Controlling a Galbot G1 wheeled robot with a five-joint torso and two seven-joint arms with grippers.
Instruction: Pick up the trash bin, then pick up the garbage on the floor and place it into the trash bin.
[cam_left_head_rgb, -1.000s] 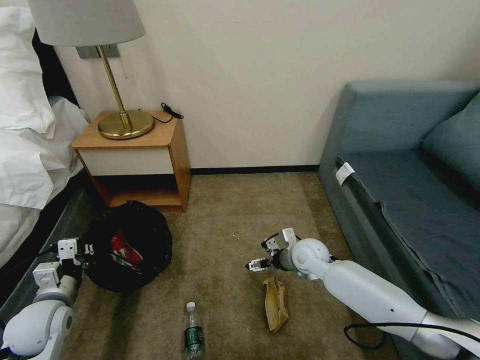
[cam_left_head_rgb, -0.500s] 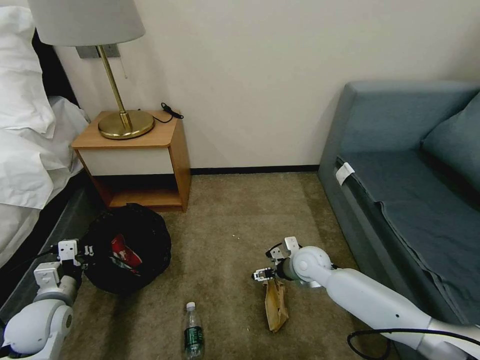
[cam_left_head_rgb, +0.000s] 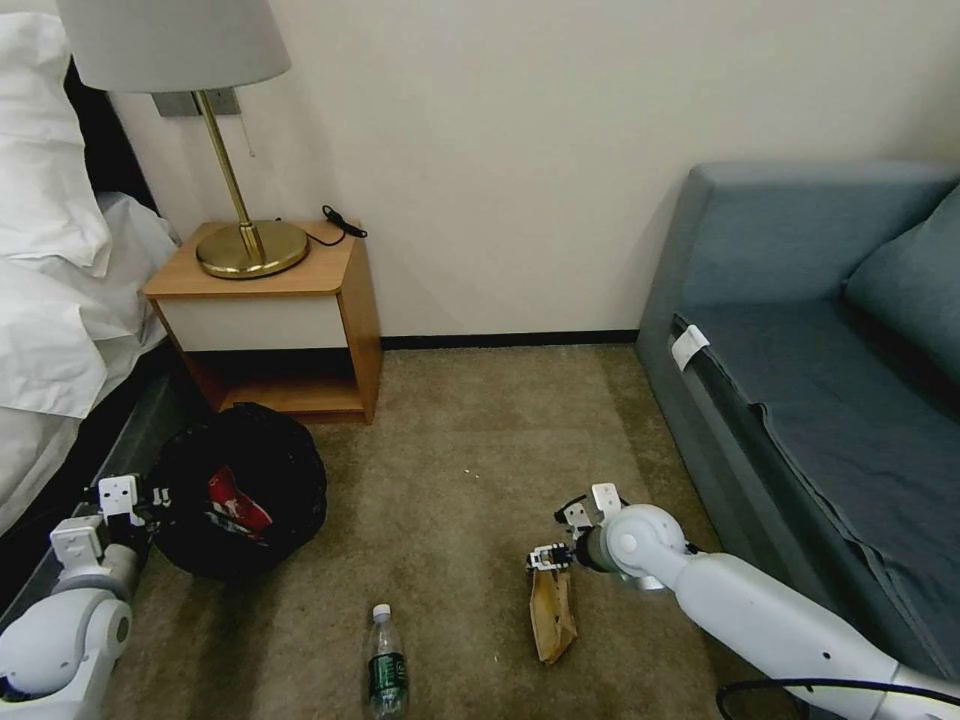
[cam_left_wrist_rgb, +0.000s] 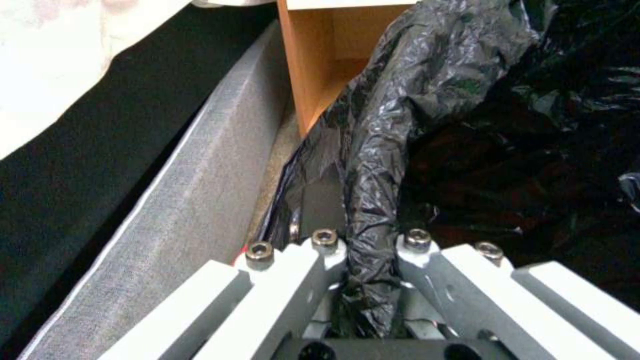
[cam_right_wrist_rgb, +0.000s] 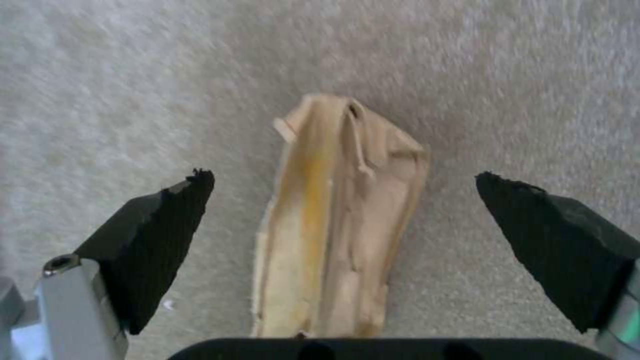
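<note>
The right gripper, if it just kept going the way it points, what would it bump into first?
Most likely the paper bag. The right gripper points down at the carpet with its fingers open on either side of the bag. How far above it the gripper is cannot be judged.

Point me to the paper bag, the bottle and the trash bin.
Paper bag (cam_left_head_rgb: 551, 612), head view: its crumpled middle.
Bottle (cam_left_head_rgb: 386, 672), head view: its green label.
Trash bin (cam_left_head_rgb: 282, 462), head view: black liner at the rim.
</note>
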